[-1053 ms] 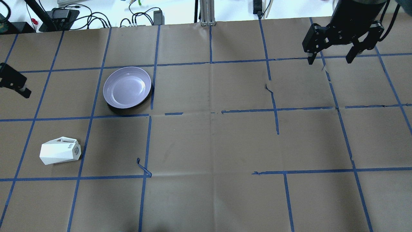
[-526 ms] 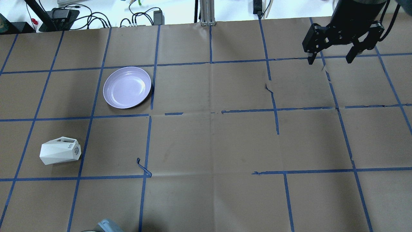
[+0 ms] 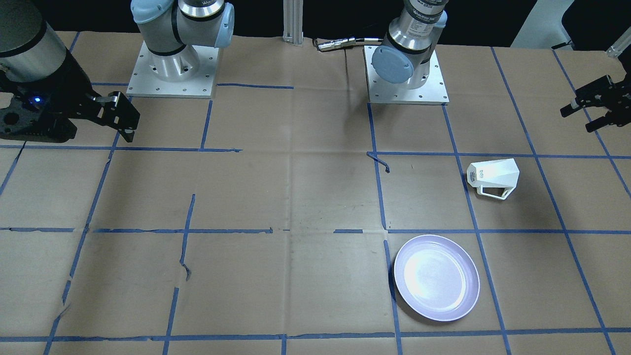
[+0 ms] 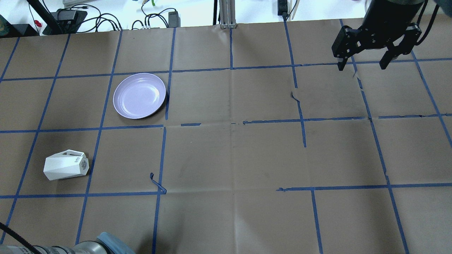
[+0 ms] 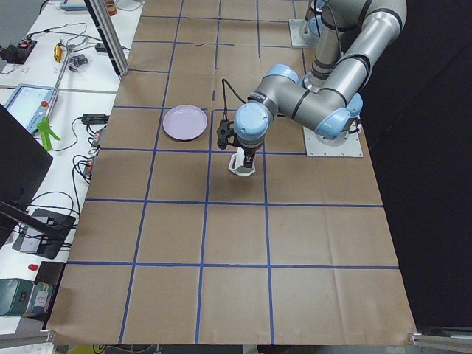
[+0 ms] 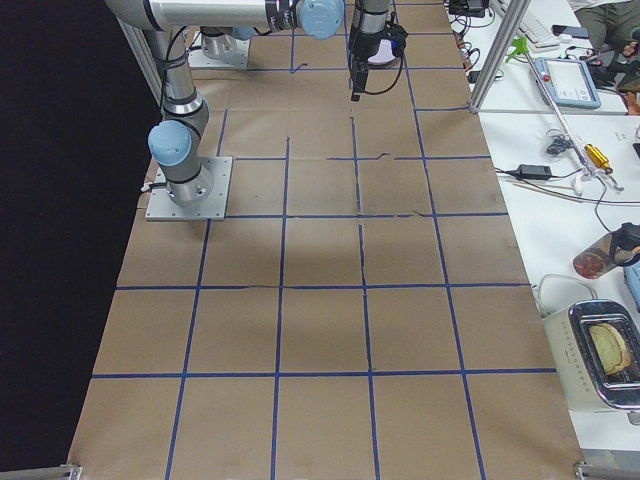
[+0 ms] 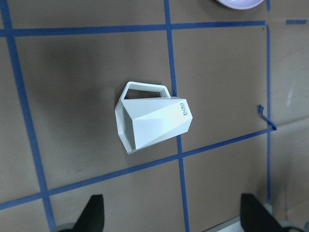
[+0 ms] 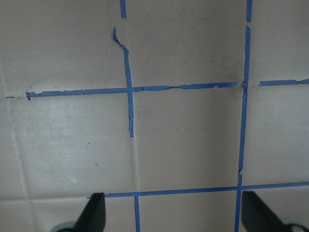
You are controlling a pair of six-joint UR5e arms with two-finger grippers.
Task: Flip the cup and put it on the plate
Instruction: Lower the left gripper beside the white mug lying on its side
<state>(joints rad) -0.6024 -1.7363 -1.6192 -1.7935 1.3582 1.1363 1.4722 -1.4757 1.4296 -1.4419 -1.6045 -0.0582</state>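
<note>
The white faceted cup (image 4: 65,165) lies on its side on the brown paper at the near left, with its squared handle toward the plate. It also shows in the front view (image 3: 493,176) and in the middle of the left wrist view (image 7: 152,121). The lavender plate (image 4: 139,95) sits empty farther back, also seen in the front view (image 3: 436,277). My left gripper (image 3: 586,116) is open and empty, hanging above the table apart from the cup; its fingertips (image 7: 94,212) frame the wrist view's lower edge. My right gripper (image 4: 363,65) is open and empty at the far right.
A curl of loose blue tape (image 4: 157,183) sticks up right of the cup. Cables and power bricks (image 4: 106,19) and an aluminium post (image 4: 226,14) lie beyond the table's far edge. My left arm's elbow (image 4: 106,247) shows at the overhead view's bottom edge.
My left gripper has left the overhead view's left edge, and that arm's elbow has come in at the bottom edge. The dark shadow by the plate is gone. The right arm, cup and plate have not moved.
</note>
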